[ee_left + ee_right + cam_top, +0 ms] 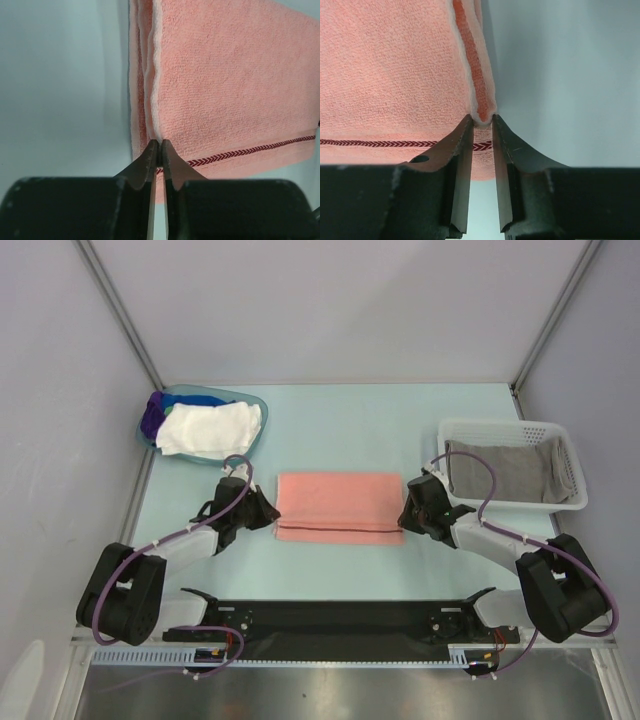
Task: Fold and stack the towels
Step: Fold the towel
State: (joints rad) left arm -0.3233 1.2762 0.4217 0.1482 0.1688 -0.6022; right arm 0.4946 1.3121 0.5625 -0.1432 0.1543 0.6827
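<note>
Jaws on both sides are clamped on the pink towel [340, 502]. The left gripper [160, 150] has its tips pressed almost together on the towel's left edge. The right gripper [482, 121] stands a bit wider, with the rounded fold of the right edge squeezed between its tips. Both bites sit near the towel's front corners, just above the dark red stripe [340, 527] that runs along the near edge. From the wrist views I can't tell whether each bite takes every layer or only the upper ones. Towel is folded into a neat rectangle, long side left to right, flat on the table [340, 430], centred between the two arms. Layered edges show at both ends in the wrist views. Left arm comes in from the left and right arm from the right, both low over the surface, roughly mirrored. At far left a blue tub [252, 400] holds a crumpled white towel [212, 428] on top, with a purple towel [150, 418] and a blue towel [195, 398] showing behind it, all unfolded. At far right a white basket [500, 425] holds a grey towel [500, 472], draped loosely inside. Tub and basket both sit well apart from the pink towel.
</note>
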